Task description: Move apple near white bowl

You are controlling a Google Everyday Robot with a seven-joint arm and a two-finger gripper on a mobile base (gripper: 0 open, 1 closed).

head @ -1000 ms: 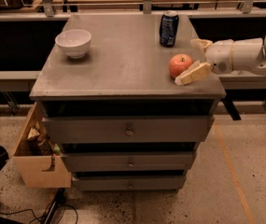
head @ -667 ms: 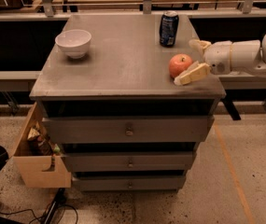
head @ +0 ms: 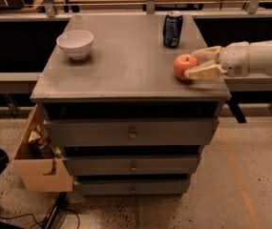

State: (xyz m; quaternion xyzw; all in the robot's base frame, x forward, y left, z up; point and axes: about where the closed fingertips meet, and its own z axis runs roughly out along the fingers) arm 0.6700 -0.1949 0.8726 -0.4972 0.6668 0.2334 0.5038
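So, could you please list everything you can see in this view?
apple: one, red-orange, right front of the cabinet top
white bowl: one, white, back left of the top
soda can: one, dark blue, back right, behind the apple
cabinet: one, grey, three drawers, centre
cardboard box: one, tan, beside the cabinet's lower left
arm: one, white, reaching in from the right
pincer: one, cream, at the apple's right side
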